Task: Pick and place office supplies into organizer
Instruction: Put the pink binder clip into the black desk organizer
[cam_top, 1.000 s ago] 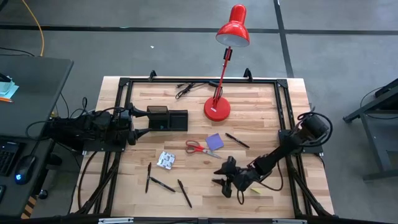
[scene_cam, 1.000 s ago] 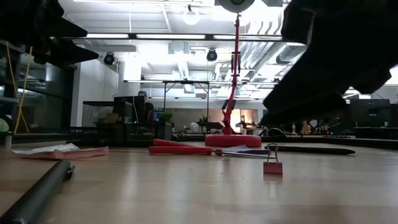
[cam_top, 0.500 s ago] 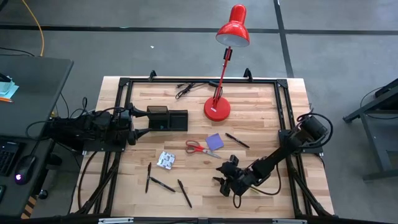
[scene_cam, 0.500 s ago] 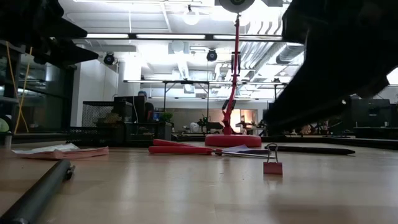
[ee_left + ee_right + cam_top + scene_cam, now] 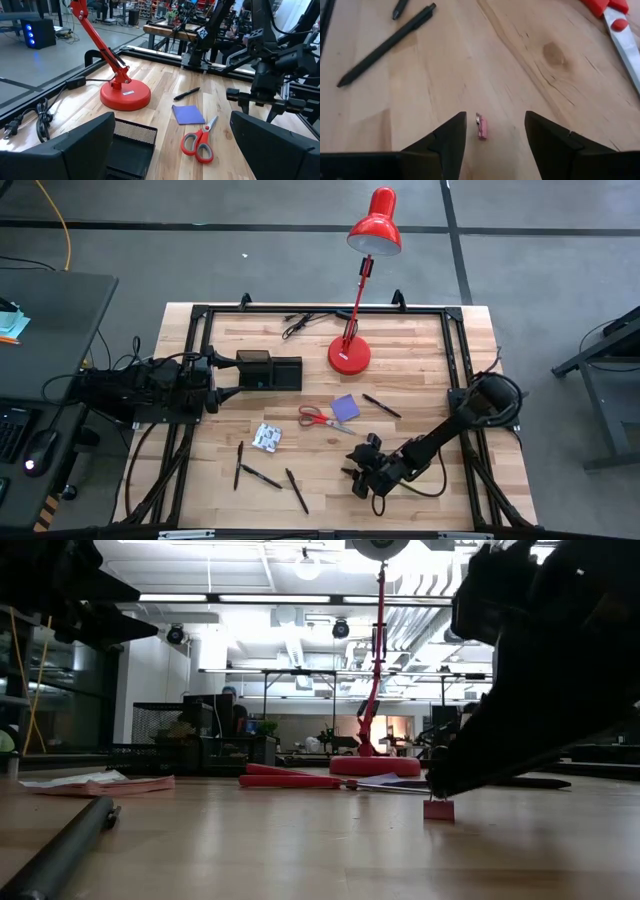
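Since the earlier frame the right pincer (image 5: 362, 477) has shifted slightly toward the surface's middle and dropped lower over a small pink binder clip; the left arm has not moved.

High view: right pincer low over the wooden surface (image 5: 420, 360), near its front edge, below the red-handled scissors (image 5: 322, 418). Purple pad (image 5: 345, 406) touches the scissors' blades. Patterned packet (image 5: 267, 437) lies to the left; three black pens (image 5: 262, 476) lie scattered below it, a fourth (image 5: 381, 405) beside the pad. Black organizer (image 5: 270, 371) stands at the left, just in front of the left pincer (image 5: 221, 378). Red lamp (image 5: 352, 352) stands behind.

Low view: pink binder clip (image 5: 437, 808), wire handles up, sits on the surface directly under the dark right pincer.

Left wrist view: left pincer spread wide, empty, organizer between its fingers (image 5: 80, 145).

Right wrist view: right pincer fingers (image 5: 449, 142) partly apart, gripping nothing; the clip (image 5: 481, 127) lies between them, nearer one finger, touching neither.
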You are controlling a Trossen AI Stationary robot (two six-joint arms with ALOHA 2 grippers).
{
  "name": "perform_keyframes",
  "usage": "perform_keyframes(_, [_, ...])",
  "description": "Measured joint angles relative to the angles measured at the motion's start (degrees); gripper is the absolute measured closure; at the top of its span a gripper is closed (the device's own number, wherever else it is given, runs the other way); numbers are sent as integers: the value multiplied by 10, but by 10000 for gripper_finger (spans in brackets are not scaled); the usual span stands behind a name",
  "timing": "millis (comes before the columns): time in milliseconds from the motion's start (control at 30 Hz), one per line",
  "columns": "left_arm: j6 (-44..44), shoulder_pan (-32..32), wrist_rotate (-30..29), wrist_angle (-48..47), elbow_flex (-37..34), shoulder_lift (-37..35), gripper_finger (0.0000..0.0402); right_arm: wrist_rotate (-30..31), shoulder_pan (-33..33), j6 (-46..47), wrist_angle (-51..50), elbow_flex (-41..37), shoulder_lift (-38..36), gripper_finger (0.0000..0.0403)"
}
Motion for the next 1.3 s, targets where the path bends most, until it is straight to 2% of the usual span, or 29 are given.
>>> perform_keyframes(400, [0, 0, 0, 0, 0, 0, 21, -6, -1, 10, 3, 0, 9, 260])
perform_keyframes(967, [0, 0, 0, 0, 0, 0, 21, -13, -9, -1, 28, 0, 10, 396])
perform_keyframes(1300, [0, 0, 0, 0, 0, 0, 21, -6, -44, -57, 88, 0, 10, 391])
